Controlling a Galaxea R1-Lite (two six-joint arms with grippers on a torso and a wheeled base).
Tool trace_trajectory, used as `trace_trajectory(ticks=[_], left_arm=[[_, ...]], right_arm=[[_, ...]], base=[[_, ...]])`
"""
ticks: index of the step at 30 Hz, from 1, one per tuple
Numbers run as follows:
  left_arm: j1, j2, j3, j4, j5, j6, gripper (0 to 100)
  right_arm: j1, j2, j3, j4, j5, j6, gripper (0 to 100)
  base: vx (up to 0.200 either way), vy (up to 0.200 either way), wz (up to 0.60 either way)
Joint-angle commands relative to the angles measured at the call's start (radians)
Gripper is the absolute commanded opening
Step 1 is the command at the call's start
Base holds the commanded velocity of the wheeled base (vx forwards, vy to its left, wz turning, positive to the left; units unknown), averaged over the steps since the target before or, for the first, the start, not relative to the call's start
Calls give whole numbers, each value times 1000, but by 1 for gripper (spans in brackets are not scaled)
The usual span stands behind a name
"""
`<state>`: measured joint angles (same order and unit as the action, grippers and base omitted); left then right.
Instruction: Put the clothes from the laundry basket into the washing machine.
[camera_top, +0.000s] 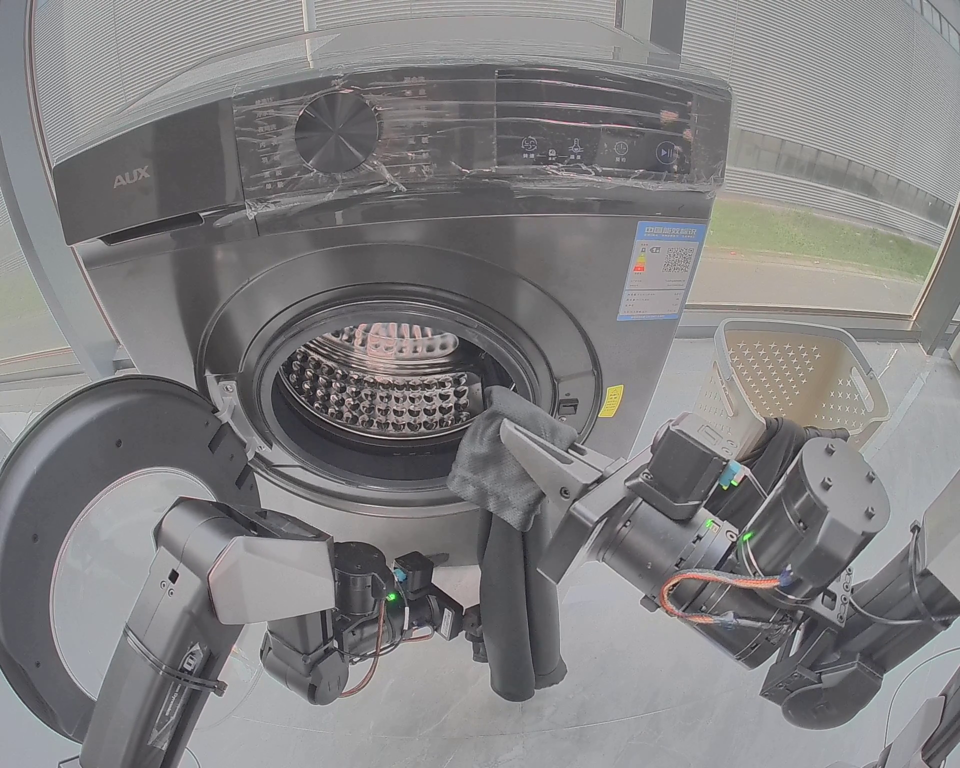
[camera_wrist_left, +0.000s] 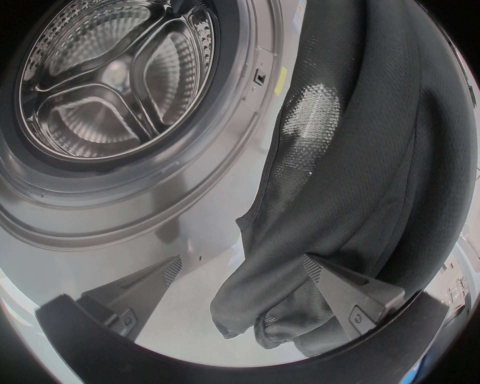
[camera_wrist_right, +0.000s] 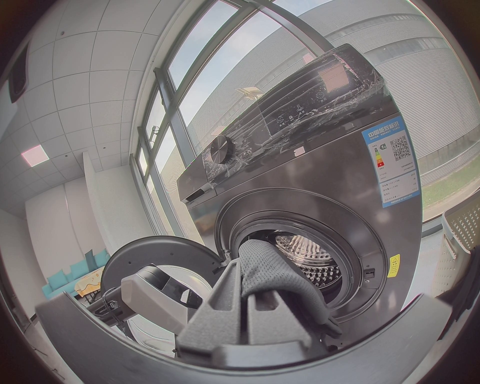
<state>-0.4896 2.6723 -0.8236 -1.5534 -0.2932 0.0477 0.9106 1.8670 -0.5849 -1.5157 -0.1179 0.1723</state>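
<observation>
A dark grey garment (camera_top: 505, 540) hangs from my right gripper (camera_top: 528, 452), which is shut on its top just at the lower right rim of the washing machine's open drum (camera_top: 380, 395). In the right wrist view the cloth (camera_wrist_right: 272, 275) drapes over the closed fingers (camera_wrist_right: 227, 310) in front of the drum (camera_wrist_right: 305, 260). The garment's long tail drops below the machine's front. My left gripper (camera_top: 468, 625) is low beside that tail, open. In the left wrist view the cloth (camera_wrist_left: 360, 165) rests against one finger (camera_wrist_left: 345, 295), and the drum (camera_wrist_left: 115, 75) is above.
The round door (camera_top: 100, 520) stands swung open at the left, behind my left arm. A beige laundry basket (camera_top: 800, 375) sits on the floor right of the machine, with more dark cloth (camera_top: 785, 445) over its near edge. Windows surround the machine.
</observation>
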Motion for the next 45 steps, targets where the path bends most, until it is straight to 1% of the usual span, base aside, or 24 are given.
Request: trace_trajectory(ticks=[1, 3, 6, 10, 15, 19, 20, 22, 28, 31, 34, 37, 40, 45], left_arm=[[20, 1, -19, -8, 17, -2, 100], [29, -3, -19, -8, 25, 1, 100], [32, -8, -8, -10, 22, 4, 100], [22, -22, 12, -11, 9, 6, 100], [5, -25, 17, -11, -29, 12, 100], [0, -19, 0, -11, -29, 15, 100], [0, -19, 0, -11, -29, 15, 0], [0, -17, -9, -11, -27, 26, 0], [31, -35, -8, -13, -15, 26, 0], [59, -103, 21, -13, -12, 26, 0], [78, -215, 89, -11, 9, 20, 0], [89, -361, 205, -11, 11, 14, 0], [92, -505, 313, -10, 5, 12, 0], [98, -690, 445, -7, 2, 12, 0]], right_arm=[[-4, 3, 0, 0, 0, -1, 0], [-6, 4, -1, 2, 0, -1, 0], [-10, 6, -6, 5, 0, -1, 0], [-15, 12, -7, 5, 0, -1, 0], [-15, 14, -6, 6, 0, -1, 0], [-15, 17, -4, 6, 0, -1, 0], [-15, 17, -4, 6, 0, -1, 0], [-15, 17, -3, 5, 0, -1, 0], [-16, 9, 10, -1, 0, 1, 0], [-41, 4, 33, 0, -2, -1, 0], [-82, -6, 80, 2, -2, -2, 0], [-121, -22, 140, -3, 0, -2, 0], [-125, -23, 180, -7, 6, 3, 0], [-125, -28, 191, -32, 9, 7, 0]], base=[[0, 0, 0], [0, 0, 0], [0, 0, 0], [0, 0, 0], [0, 0, 0], [0, 0, 0], [0, 0, 0], [0, 0, 0], [0, 0, 0], [0, 0, 0], [0, 0, 0], [0, 0, 0], [0, 0, 0], [0, 0, 0]])
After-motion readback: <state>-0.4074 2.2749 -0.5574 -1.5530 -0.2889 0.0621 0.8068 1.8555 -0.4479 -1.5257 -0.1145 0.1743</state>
